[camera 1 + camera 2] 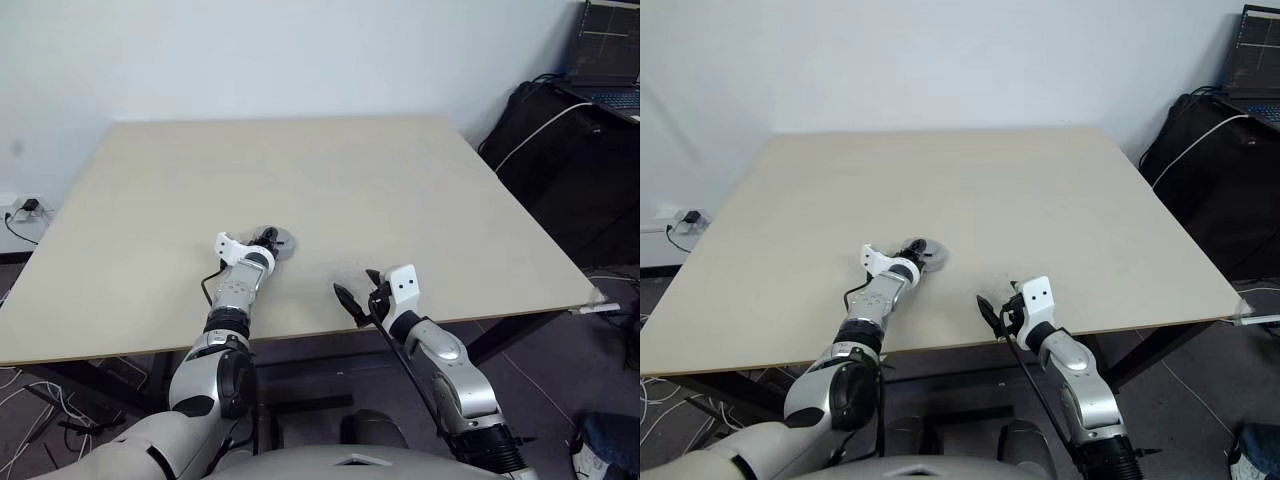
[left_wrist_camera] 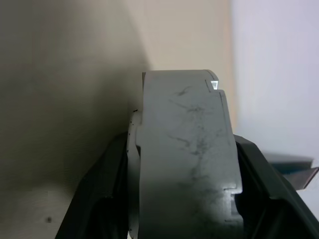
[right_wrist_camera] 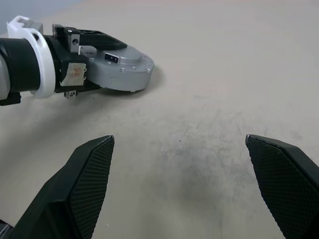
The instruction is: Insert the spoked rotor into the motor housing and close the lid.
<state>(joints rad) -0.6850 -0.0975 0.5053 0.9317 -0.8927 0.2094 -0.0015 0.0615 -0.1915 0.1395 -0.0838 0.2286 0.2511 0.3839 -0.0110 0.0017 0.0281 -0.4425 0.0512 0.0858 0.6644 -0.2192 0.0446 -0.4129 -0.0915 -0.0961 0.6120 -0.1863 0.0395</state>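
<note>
Two grippers are being shown over the table (image 1: 350, 170), but one relation is deciding the coming move: the grey round part (image 3: 124, 69) is being kept at the tips of the left gripper (image 3: 99, 45), w/ the right gripper (image 3: 179, 144) being held well apart from it, nearer the table's front edge and to the robot's right. The part is being seen as a squat silver-grey disc, prob. the lid; whether it is already being carried on the housing cannot be told. It is being rested flat, or nearly flat, on the table's middle-left, its round face being turned up and its axis being kept roughly upright. In the left wrist view it is being viewed edge-on, w/ a black finger being pressed close along each side, so the left jaws are being judged as closed partway on it across its thickness; in the right wrist view one black finger is being laid over the top face, the other being hidden beneath. Whether the near edge is being lifted off the table cannot be told. The right jaws are being held spread to full width w/ nothing betw. them, bare table being framed there. As a judgement, the left arm is being favoured as the nearer one by far; any help from the right is being made conditional on a reach forward and leftward.
</note>
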